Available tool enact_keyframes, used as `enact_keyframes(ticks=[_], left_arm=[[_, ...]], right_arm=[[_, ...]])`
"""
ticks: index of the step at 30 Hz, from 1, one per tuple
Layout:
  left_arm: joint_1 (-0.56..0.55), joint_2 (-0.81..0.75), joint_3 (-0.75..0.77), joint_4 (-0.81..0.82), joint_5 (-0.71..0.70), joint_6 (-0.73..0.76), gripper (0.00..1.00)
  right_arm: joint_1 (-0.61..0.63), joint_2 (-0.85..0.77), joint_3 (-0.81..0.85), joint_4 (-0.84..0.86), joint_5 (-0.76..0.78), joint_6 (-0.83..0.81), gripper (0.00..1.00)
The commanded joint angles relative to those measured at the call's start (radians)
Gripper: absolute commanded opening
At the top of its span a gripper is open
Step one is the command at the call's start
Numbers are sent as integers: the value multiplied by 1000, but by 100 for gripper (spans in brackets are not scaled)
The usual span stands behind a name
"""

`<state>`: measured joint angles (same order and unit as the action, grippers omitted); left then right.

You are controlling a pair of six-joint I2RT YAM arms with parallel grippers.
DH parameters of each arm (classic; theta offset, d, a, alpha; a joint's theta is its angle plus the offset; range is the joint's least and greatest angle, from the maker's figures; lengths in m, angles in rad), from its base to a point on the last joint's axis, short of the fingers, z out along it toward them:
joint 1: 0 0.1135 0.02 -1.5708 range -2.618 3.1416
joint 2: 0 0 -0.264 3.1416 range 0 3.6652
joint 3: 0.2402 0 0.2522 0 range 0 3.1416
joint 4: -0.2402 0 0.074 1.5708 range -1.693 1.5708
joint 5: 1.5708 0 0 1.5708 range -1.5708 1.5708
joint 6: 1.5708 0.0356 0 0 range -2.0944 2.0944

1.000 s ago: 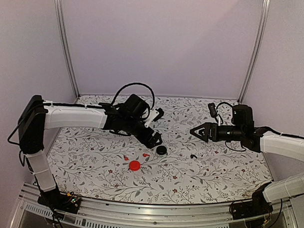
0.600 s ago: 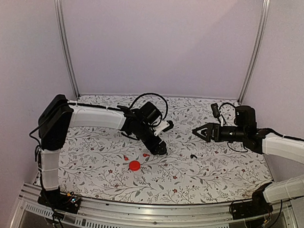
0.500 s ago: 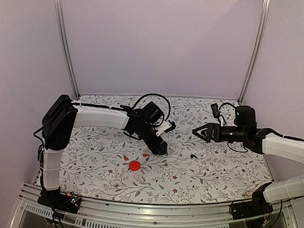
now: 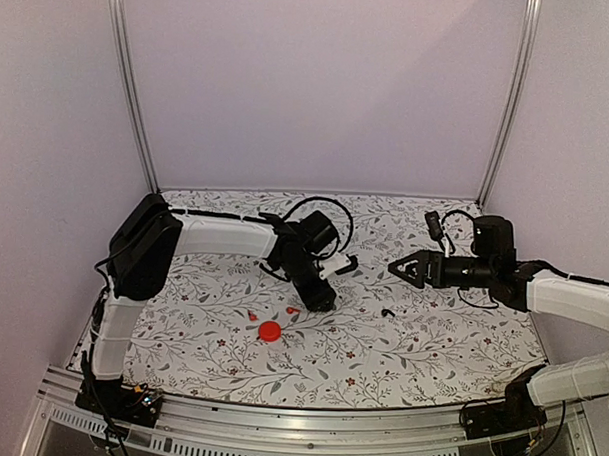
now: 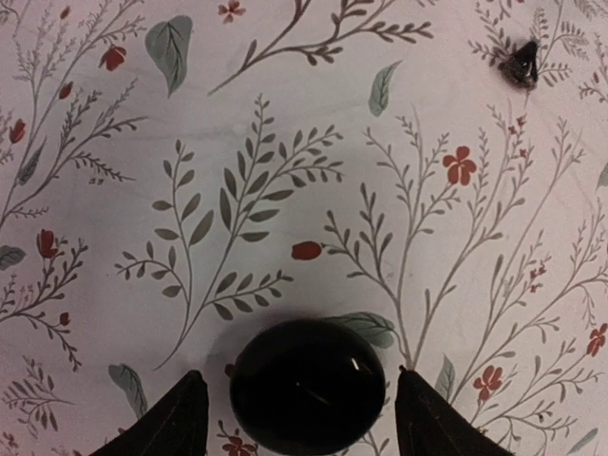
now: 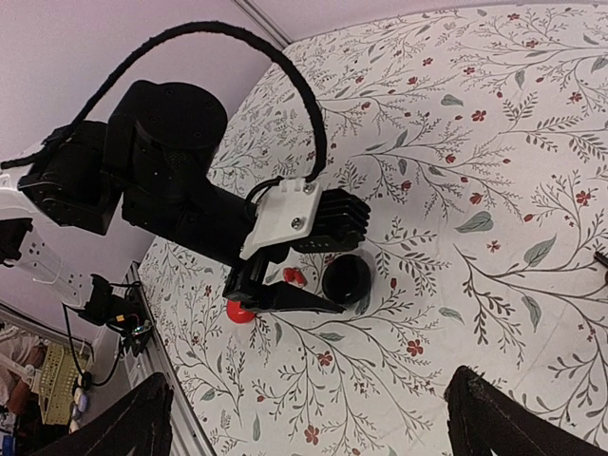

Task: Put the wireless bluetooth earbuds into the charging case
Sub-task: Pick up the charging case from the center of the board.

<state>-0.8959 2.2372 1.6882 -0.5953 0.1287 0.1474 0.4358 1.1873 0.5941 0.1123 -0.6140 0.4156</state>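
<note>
A round black charging case (image 5: 307, 385) lies on the floral table between my left gripper's (image 5: 304, 418) two fingertips. A narrow gap shows on each side, so the jaws are open around it without touching. From above, the left gripper (image 4: 320, 295) covers most of that case. Two red earbuds (image 4: 252, 314) (image 4: 293, 310) lie just left of it, one of which also shows as the red earbud (image 6: 294, 276) in the right wrist view. A black earbud (image 4: 387, 313) (image 5: 521, 65) lies apart to the right. My right gripper (image 4: 397, 269) (image 6: 313, 380) hovers open and empty.
A red round case (image 4: 270, 331) (image 6: 237, 313) sits in front of the red earbuds. The left arm's cable (image 6: 285, 66) loops above its wrist. Purple walls with metal posts (image 4: 129, 92) close in the table (image 4: 430, 362) at the back and sides.
My left arm has swung right and come down over the black case, and its jaws have narrowed around it. The right gripper has drawn back slightly to the right, still open.
</note>
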Motion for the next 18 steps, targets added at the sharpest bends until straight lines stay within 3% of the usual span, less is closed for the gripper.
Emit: enact_keyframes(ticks=[1,7,18], left_arm=[[-10,27,31,-45,-7,29,64],[-9,37,45,-49,-20,41,53],[-11,81,89,-74,-34,66,49]], right_arm=[[-11,-23,-14,3,-12,-2,99],[-12,-12,-17,17,-20,0,99],[-16,-11,-22,22,-23,3,99]])
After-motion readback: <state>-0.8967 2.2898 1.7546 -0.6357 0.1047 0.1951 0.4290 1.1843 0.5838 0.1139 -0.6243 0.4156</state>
